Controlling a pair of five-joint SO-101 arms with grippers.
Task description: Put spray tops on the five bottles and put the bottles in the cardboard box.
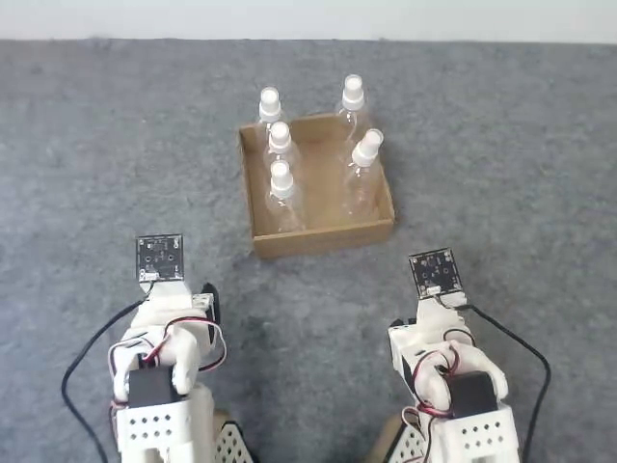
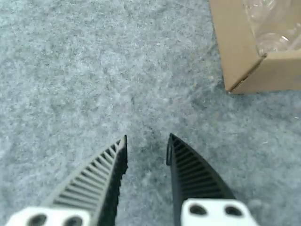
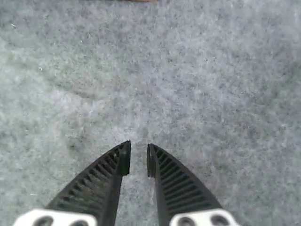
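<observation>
High view: the cardboard box [image 1: 323, 234] stands on the grey carpet [image 1: 106, 145], in the middle of the far half, with its open side up. Five clear bottles stand upright there, and each one has a white spray top. The front left bottle [image 1: 281, 193], the bottle behind it [image 1: 280, 145] and the right bottle [image 1: 365, 159] are inside the box. The far left bottle [image 1: 269, 104] and the far right bottle [image 1: 353, 96] are at the back wall, and their tops rise above it. I cannot tell for sure whether their bases are inside the box.

The left arm [image 1: 164, 357] and the right arm [image 1: 448, 371] are both folded back at the near edge, well apart from the box and apart from each other.

In the left wrist view, the left gripper [image 2: 146, 137] hangs over bare carpet. Its two black ribbed fingers [image 2: 188, 169] are a little apart and nothing is between them. A corner of the box shows farther away, with clear plastic of a bottle in it.

In the right wrist view, the right gripper [image 3: 138, 146] is also over bare carpet. There is just a narrow gap between its tips, and it holds nothing.
</observation>
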